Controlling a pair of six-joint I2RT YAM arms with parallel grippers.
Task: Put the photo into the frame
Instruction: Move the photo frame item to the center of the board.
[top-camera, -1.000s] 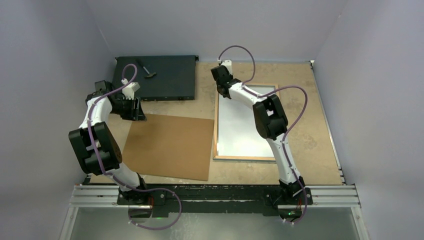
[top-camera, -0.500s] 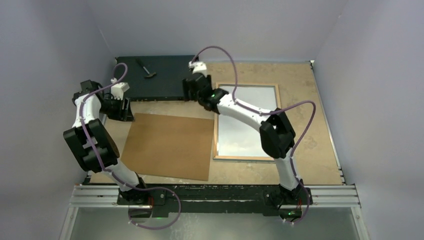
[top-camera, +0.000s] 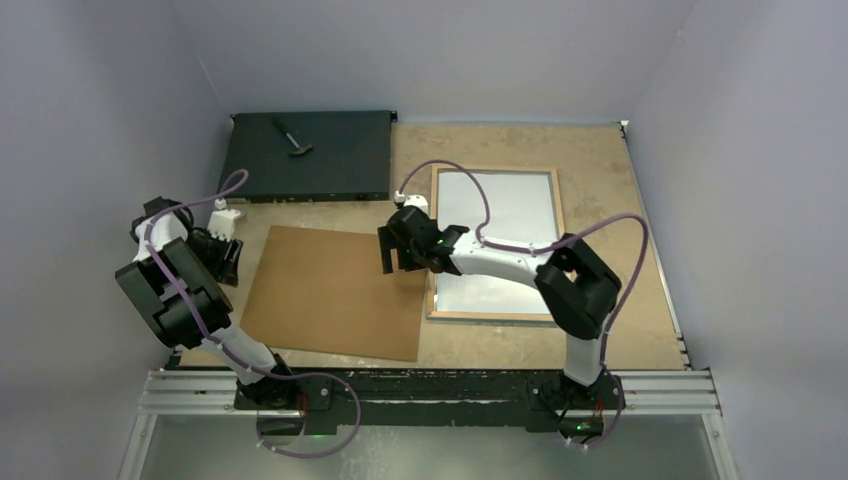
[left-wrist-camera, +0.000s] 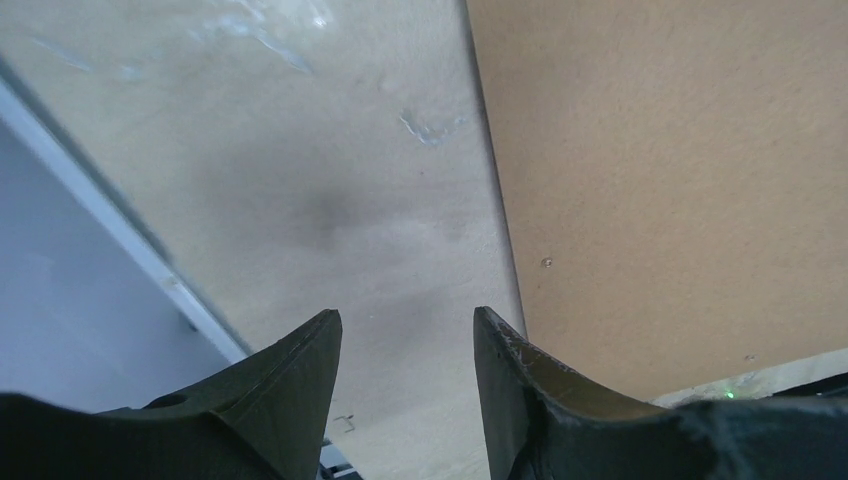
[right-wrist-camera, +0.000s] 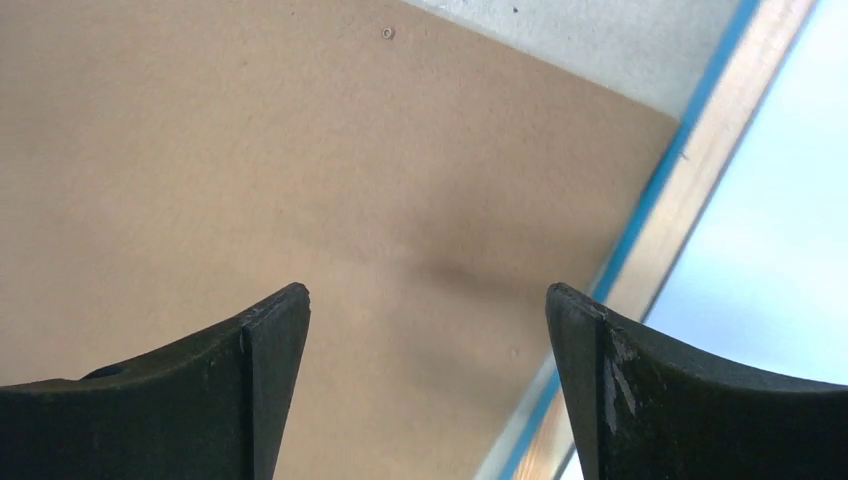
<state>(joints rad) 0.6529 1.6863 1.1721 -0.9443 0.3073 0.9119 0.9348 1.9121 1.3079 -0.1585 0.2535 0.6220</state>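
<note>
- Nearest the arm bases lies the flat brown fibreboard backing panel (top-camera: 335, 295), slightly skewed on the tan table top (top-camera: 610, 200).
- The left gripper (left-wrist-camera: 405, 320) hovers over bare table just beside the panel's left edge. Its fingers are partly apart with nothing between them.
- The right gripper (right-wrist-camera: 428, 295) hangs over the panel's far right corner, just beside the frame. Its fingers are spread wide and empty.
- The thin rectangular light-wood picture frame (top-camera: 490, 317) lies back up to the right of the panel, with a blue strip showing along its edge. Its long axis runs near to far, almost square to the table edge.
- The white sheet filling the frame's opening is, I judge, the rectangular paper photo (top-camera: 505, 215), lying face down with its long axis along the frame's. Only the white back shows, so which end the picture's top points to cannot be told.
- The print is probably light, limp and easily creased. Lying inside the rails it offers no edge to pinch, so a gentle press or slide near a corner would suit it better. The frame looks stiff and light and is best taken across an outer rail.
- Farthest away, a flat black box (top-camera: 310, 155) sits at the back left.
</note>
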